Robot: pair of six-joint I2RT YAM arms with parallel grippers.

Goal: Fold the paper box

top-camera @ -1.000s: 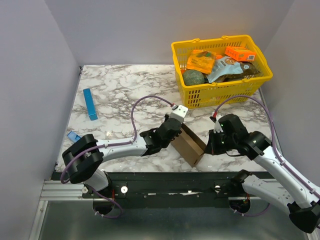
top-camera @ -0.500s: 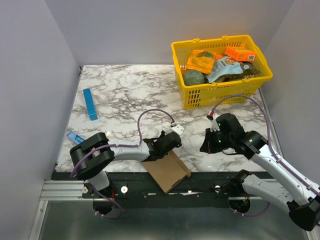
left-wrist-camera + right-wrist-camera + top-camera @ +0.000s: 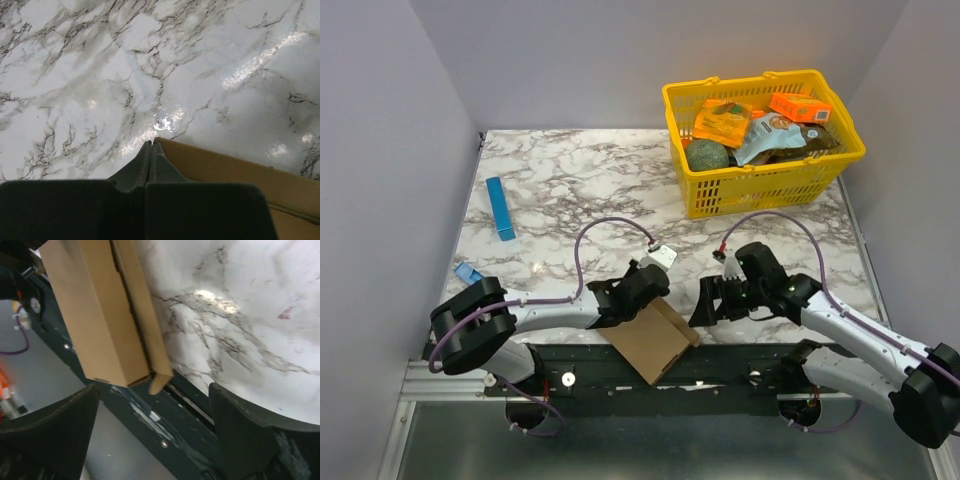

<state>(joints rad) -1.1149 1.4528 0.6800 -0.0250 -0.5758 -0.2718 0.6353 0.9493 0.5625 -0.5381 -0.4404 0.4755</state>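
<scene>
Marble-patterned tabletop [image 3: 570, 190] fills the enclosure between pale walls. A yellow basket [image 3: 760, 195] of groceries sits at its far right corner, well clear of the work. At the near edge, between the two arms, lies the paper box [image 3: 655, 350], a flattened brown carton with much of it hanging out over the black frame. That overhang probably leaves its edges free to be pinched from below. The left gripper [image 3: 638, 292] is shut on nothing, its tips just beside the box's far corner. Just right of the box, the right gripper [image 3: 710, 300] is released, jaws spread wide and empty, facing the carton's right edge as if ready to take a flap. A thin blue strip [image 3: 501, 208] lies far left, apart from everything.
</scene>
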